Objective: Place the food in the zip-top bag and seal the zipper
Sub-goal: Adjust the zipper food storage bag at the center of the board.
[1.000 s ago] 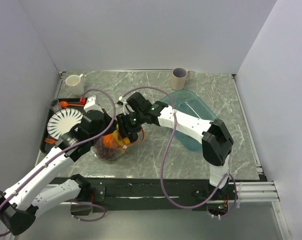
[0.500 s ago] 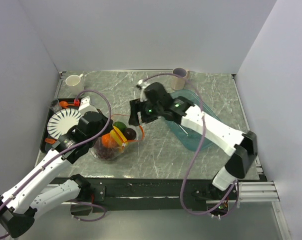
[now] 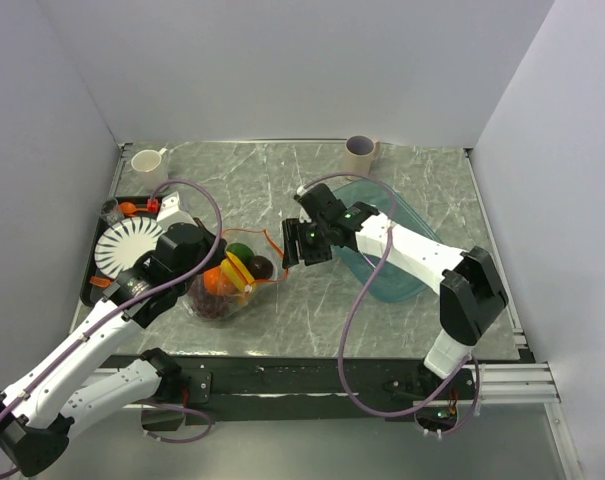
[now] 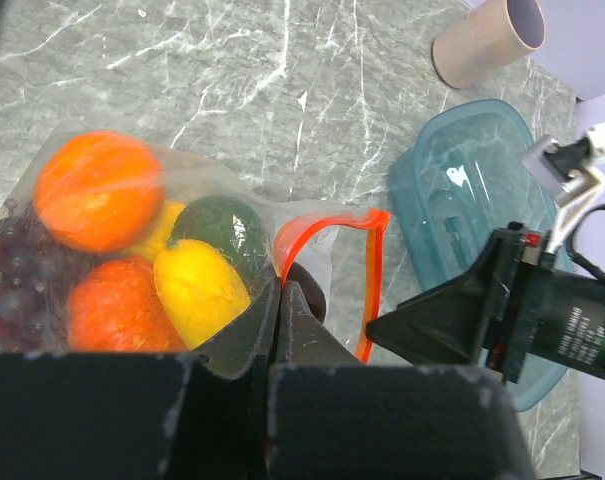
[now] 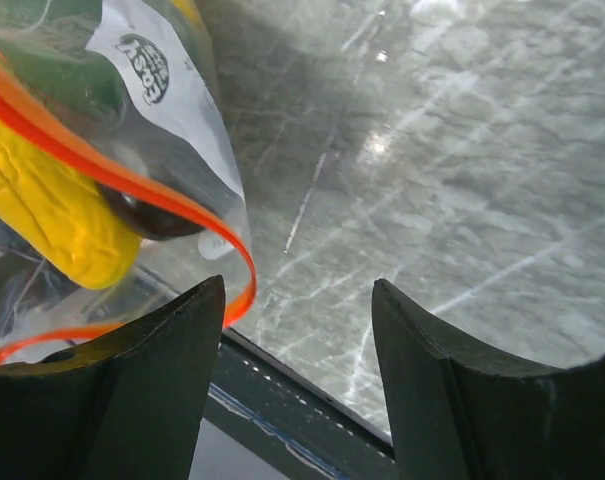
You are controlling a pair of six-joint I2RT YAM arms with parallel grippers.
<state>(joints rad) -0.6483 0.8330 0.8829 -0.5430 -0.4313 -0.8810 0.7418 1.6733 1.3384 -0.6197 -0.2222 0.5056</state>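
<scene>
Left of centre in the top view, the bag (image 3: 225,287) lies on the marble surface (image 3: 412,180) with the food (image 4: 132,240) inside and its orange zipper (image 4: 371,270) gaping. Your left pincer (image 4: 280,295) is clamped on the bag's film. Your right pincer (image 5: 294,295) is spread wide and empty beside the mouth. The bag's printed logo (image 5: 147,55), upper left in the right wrist view, is too blurred to read.

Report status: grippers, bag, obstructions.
Left gripper shut on zip-top bag rim. Right gripper open, empty, at bag mouth. Food inside, zipper unsealed. Nothing blocking.
</scene>
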